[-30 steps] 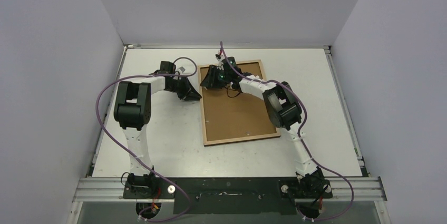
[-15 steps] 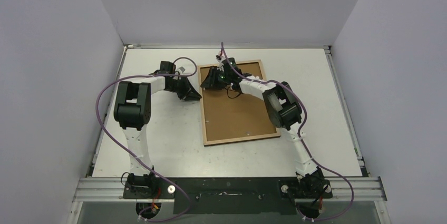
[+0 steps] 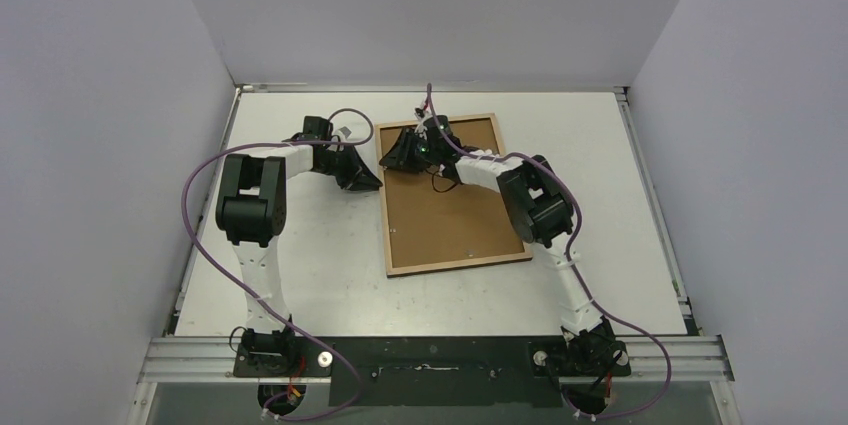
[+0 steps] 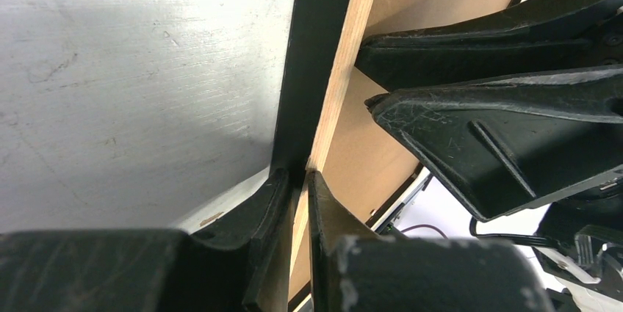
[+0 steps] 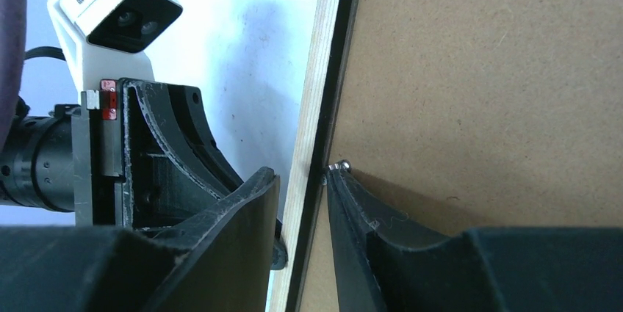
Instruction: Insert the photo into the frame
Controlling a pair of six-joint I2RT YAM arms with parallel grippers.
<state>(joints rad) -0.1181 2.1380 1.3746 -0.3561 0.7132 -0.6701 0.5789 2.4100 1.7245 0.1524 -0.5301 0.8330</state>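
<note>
Over on the left side of the white table (image 3: 300, 265), the left gripper (image 4: 297, 174) comes in low from the side. It's clamped on the frame (image 3: 460, 265), one finger on each side of the thin rim nearly halfway down its left side. The frame lies back-up around the middle of the table, so you see the light wood rim and the brown backing board (image 3: 450, 215) sitting in it. Just right of that, the right gripper (image 5: 303, 170) reaches over the same side. It's part open across the rim, with one finger outside on the table side and the other on the board side, tip right against the inner edge.

The photo doesn't show in any view. It could be under the board already, can't tell.

My read is the left arm is holding the frame steady while the right works a small metal tab at the rim's inner edge. Next move needs the two grippers going together so the thin rim doesn't twist or slip out. If the photo isn't in there, the board has to come off first.
</note>
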